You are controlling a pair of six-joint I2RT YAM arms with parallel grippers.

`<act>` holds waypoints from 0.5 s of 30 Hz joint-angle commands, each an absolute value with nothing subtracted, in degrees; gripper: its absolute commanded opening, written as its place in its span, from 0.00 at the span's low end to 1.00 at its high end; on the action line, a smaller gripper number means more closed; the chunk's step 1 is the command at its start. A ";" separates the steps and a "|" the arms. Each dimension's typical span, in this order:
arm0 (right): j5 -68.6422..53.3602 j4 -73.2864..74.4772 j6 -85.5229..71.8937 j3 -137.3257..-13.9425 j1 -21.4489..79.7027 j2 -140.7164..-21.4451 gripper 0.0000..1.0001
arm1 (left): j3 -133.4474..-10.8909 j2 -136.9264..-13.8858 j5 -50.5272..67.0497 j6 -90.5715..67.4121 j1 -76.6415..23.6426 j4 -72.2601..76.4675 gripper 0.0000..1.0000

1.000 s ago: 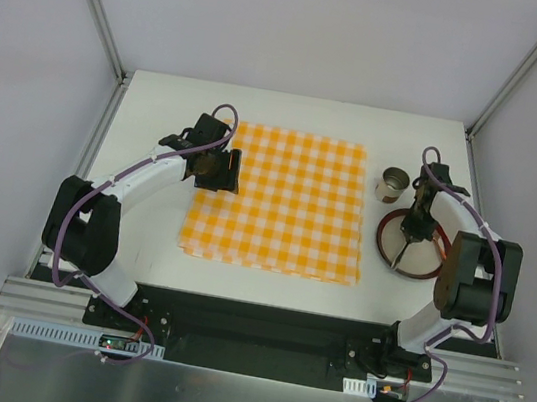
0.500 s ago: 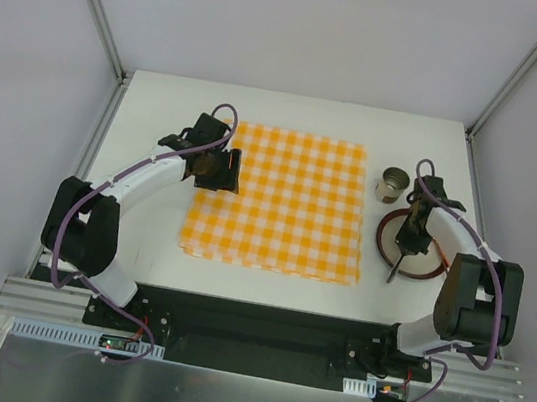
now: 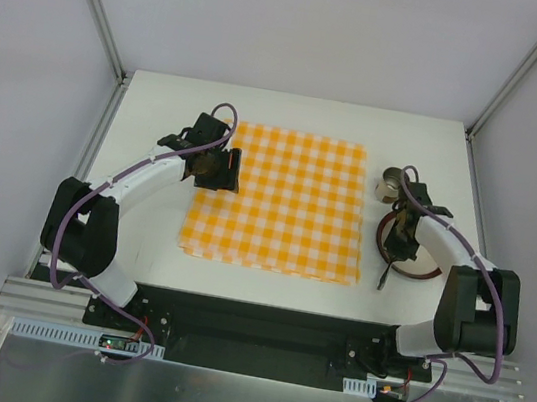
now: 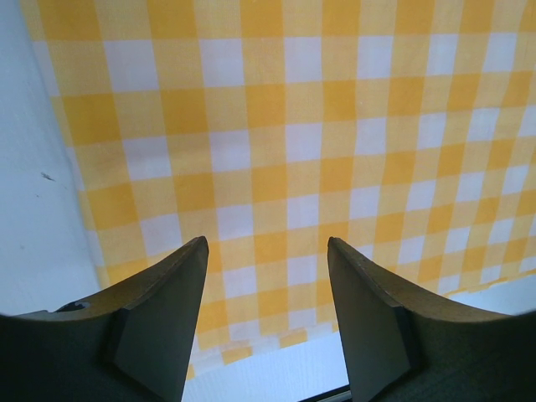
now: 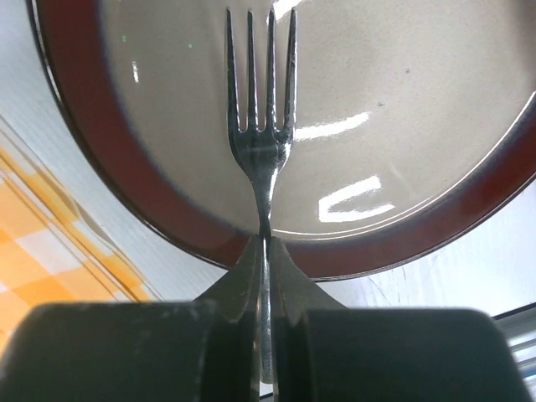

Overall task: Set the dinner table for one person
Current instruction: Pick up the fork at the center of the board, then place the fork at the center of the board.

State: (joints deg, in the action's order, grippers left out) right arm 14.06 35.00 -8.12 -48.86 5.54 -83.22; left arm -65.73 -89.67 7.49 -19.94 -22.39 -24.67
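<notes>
The dinner table [image 3: 159, 124] is a white top with an orange-and-white checked cloth [image 3: 283, 203] laid in its middle. A plate [image 3: 415, 267] with a dark red rim and grey centre lies at the right; the right wrist view shows it too [image 5: 402, 109]. My right gripper [image 3: 399, 243] is shut on the handle of a metal fork [image 5: 261, 126] and holds it over the plate's left edge, tines over the plate. The fork's handle end [image 3: 383, 274] sticks out toward the near side. My left gripper [image 3: 218, 165] is open and empty above the cloth's left edge [image 4: 293, 142].
A small metal cup [image 3: 389, 183] stands just behind the plate, close to my right wrist. Bare table shows left of the cloth [image 4: 33, 209] and between cloth and plate [image 5: 126, 243]. Frame posts stand at the table's far corners.
My right gripper has carried the fork left and toward the near side, from over the plate's middle to its left edge. The left arm has not moved.
</notes>
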 commanded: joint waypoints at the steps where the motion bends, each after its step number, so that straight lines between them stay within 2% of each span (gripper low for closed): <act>1: 13.98 36.21 -10.02 -47.73 7.38 -81.30 0.01 | -66.80 -87.19 8.26 -20.04 -21.88 -24.52 0.59; 15: 13.71 33.92 -12.83 -43.68 11.69 -83.49 0.01 | -66.45 -87.10 8.00 -20.13 -21.88 -24.61 0.59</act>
State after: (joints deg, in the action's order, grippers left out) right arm 17.26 32.56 -10.02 -46.57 9.93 -81.84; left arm -65.73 -89.65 7.46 -19.94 -22.39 -24.67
